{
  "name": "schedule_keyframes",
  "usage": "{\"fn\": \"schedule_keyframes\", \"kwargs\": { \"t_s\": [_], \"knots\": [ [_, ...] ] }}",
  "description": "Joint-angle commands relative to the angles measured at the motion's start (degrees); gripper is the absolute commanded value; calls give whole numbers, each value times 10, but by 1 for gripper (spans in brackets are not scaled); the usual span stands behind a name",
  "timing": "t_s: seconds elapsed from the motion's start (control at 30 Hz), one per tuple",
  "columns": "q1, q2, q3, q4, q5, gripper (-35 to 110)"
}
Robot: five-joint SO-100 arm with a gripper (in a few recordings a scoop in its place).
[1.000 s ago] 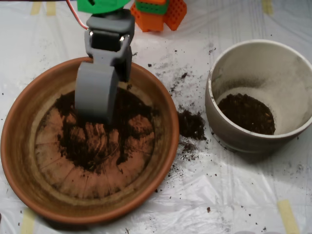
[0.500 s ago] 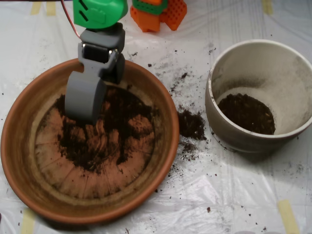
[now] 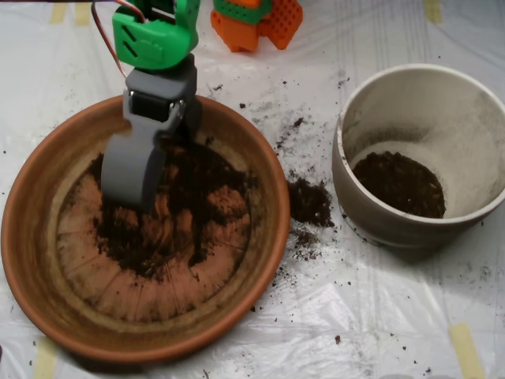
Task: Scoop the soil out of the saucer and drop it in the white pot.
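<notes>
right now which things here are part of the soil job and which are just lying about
Part of the job:
- pincer, the grey scoop, over the saucer
- soil in the saucer
- terracotta saucer
- white pot, some soil already inside

Lying about:
- orange and green blocks at the top edge
- spilled soil between saucer and pot
- plastic sheet
- tape strips

Gripper point(image 3: 132, 189) low, pointing downward

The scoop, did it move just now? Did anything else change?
Yes. The grey scoop slid a little to the left and toward the bottom of the picture, over the soil in the saucer. It took hold of nothing that can be seen. The soil, the saucer, the white pot and the spilled soil between them stayed put.
</notes>
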Motion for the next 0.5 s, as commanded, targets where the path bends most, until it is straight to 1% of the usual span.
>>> {"fn": "schedule_keyframes", "kwargs": {
  "t_s": [0.0, 0.1, 0.27, 0.47],
  "knots": [
    [26, -11, -38, -8, 5, 48],
    [43, -52, -69, -8, 14, 44],
    [52, -141, -148, 6, 18, 44],
    [54, -314, -331, 91, 18, 49]
  ]
}}
